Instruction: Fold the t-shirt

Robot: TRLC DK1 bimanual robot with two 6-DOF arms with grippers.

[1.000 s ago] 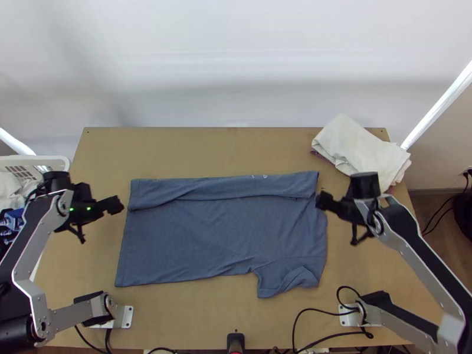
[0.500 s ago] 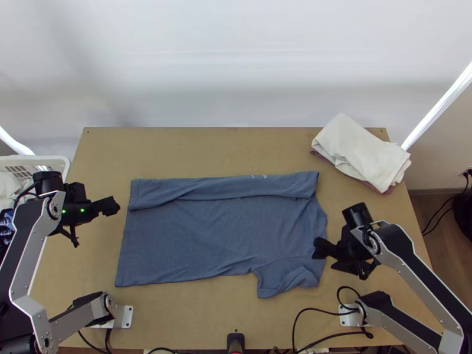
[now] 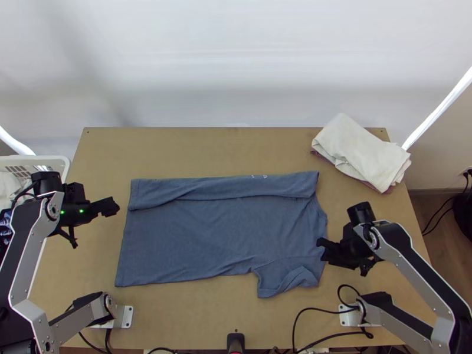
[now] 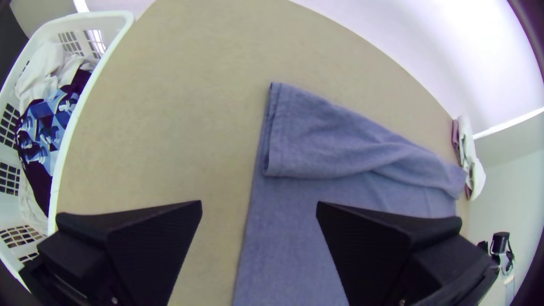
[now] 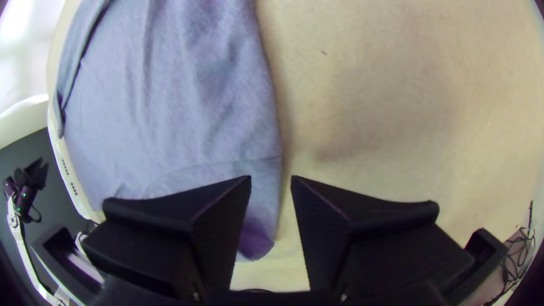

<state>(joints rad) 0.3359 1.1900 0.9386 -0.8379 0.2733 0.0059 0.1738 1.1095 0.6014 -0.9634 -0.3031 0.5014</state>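
A blue-grey t-shirt (image 3: 218,236) lies spread on the table, its far long side folded over in a strip; one sleeve sticks out toward the near edge. My left gripper (image 3: 112,206) is left of the shirt's hem end. In the left wrist view the left gripper (image 4: 259,207) is closed above the table and the shirt's edge (image 4: 294,243). My right gripper (image 3: 323,248) is at the shirt's right edge, near the sleeve. In the right wrist view the right gripper (image 5: 271,181) stands closed, with the shirt's edge (image 5: 266,170) between its fingers' line of sight; contact cannot be told.
A folded white cloth (image 3: 360,150) lies over a darker one at the table's back right. A white basket (image 4: 122,28) with clothes stands beside the table's left edge. Black cables (image 3: 307,312) run along the near edge.
The right gripper has moved toward the near edge, from the shirt's upper right to beside the sleeve. The left gripper has shifted slightly left. The shirt lies as before.
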